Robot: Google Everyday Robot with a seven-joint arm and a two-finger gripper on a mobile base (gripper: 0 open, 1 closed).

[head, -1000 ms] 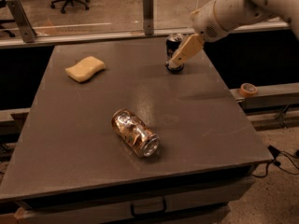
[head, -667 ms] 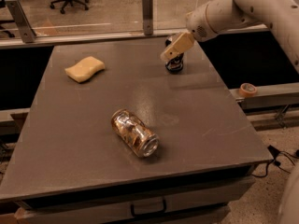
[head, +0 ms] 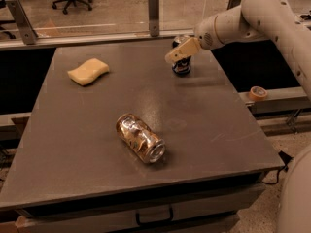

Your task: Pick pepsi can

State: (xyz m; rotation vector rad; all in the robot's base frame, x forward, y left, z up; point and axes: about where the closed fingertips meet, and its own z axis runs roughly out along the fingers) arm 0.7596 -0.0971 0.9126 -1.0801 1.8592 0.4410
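Observation:
The pepsi can (head: 182, 67) is a small dark blue can with white marks. It stands upright near the far right edge of the dark table (head: 97, 144). My gripper (head: 181, 50) is cream-coloured and hangs from the arm that reaches in from the upper right. It sits right at the can's top and covers the can's upper part. I cannot tell whether it touches the can.
A larger dented silver and brown-gold can (head: 140, 138) lies on its side at the table's middle front. A yellow sponge (head: 88, 71) lies at the far left. A glass barrier with posts (head: 153, 7) runs behind the table. A tape roll (head: 257, 92) rests on the right ledge.
My gripper has moved left and a little down, from the can's right side to over its top. The can, the dented can and the sponge have not moved.

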